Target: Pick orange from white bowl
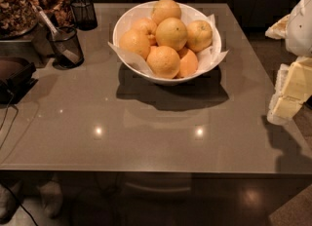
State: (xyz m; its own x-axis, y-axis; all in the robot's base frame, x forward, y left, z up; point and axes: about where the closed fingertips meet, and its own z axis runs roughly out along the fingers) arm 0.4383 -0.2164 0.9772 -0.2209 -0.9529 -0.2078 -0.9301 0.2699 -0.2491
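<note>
1. Table: flat slab with a smooth, glossy grey-brown top. Two small light spots reflect near its front half, and the bowl's shadow falls just in front of the bowl.

2. Bowl: wide, round, glossy white, standing at the rear centre of the table. Thin white paper lines it. Creased corners of the paper poke past the rim at left and right.

3. Orange: large, round and pale yellow-orange, with a matt, finely dimpled skin. It sits in the bowl at the top middle of the pile, touching the fruits around it. These are round too, and some are smaller and a deeper orange.

4. Claw: at the right border, over the table's right edge and level with the bowl's front, well apart from the bowl. It shows as pale yellow, blocky, flat-faced parts below a rounded white housing. It is spread wide open. It touches no fruit.

5. Rear left of the table:
- front cup, black wire mesh, cylindrical, with a pale-handled utensil leaning in it;
- rear cup, the same make;
- clear jars filled with a brown, lumpy content.
</note>
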